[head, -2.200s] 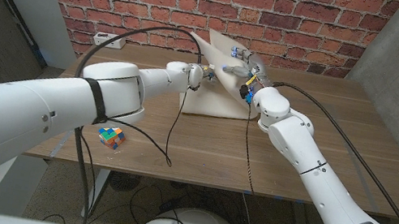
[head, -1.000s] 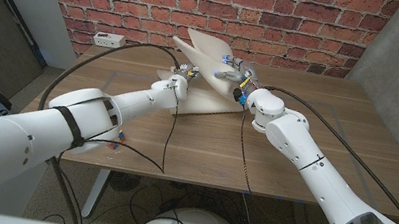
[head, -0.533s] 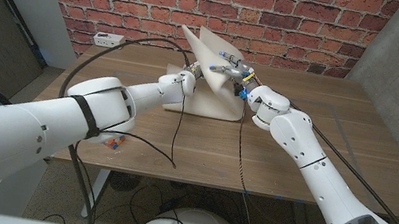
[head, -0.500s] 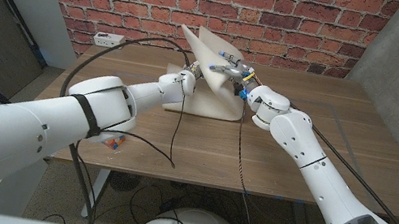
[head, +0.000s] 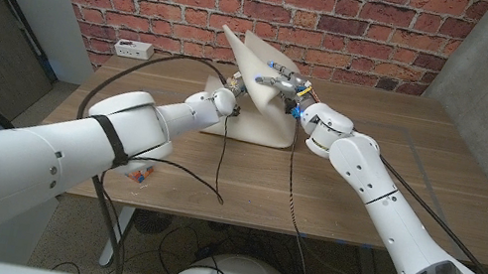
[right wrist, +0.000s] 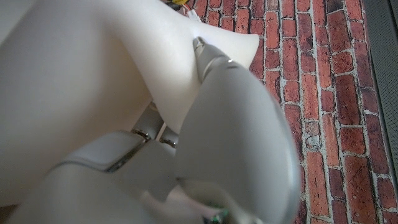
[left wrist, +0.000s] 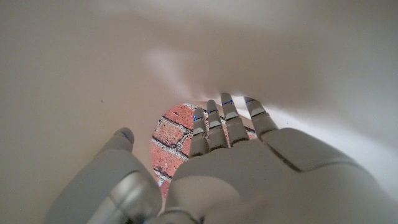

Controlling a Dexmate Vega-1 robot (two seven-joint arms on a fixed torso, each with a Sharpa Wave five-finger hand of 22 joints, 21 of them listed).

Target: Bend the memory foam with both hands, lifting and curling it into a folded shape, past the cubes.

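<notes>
A pale slab of memory foam (head: 257, 89) sits on the far middle of a wooden table (head: 394, 199), in front of a brick wall. Part of it lies flat on the table while the other part rises steeply as a raised flap, its top corner pointing up and toward the robot's left. The fold line runs roughly across the table from left to right, so the flap has to curl over along that line.

The left hand (head: 236, 86) reaches in from the left and meets the flap's left edge. In the left wrist view its fingers (left wrist: 227, 121) are extended, slightly apart, with foam all around them and a patch of brick showing between thumb and fingers. It is part open inside the fold, not holding the foam's edge.

The right hand (head: 286, 82) comes from the right and lies against the flap's near face, fingers spread across it. In the right wrist view a finger (right wrist: 205, 53) presses along the foam's curved surface, with foam bulging to its left, so this hand seems to be gripping or bracing the flap.

Both hands are on the foam, the right one higher, one on each side of the raised part. The foam lies between them, beyond both wrists.

A coloured cube sits near the table's front left edge, well apart from the foam and partly hidden by the left arm.
</notes>
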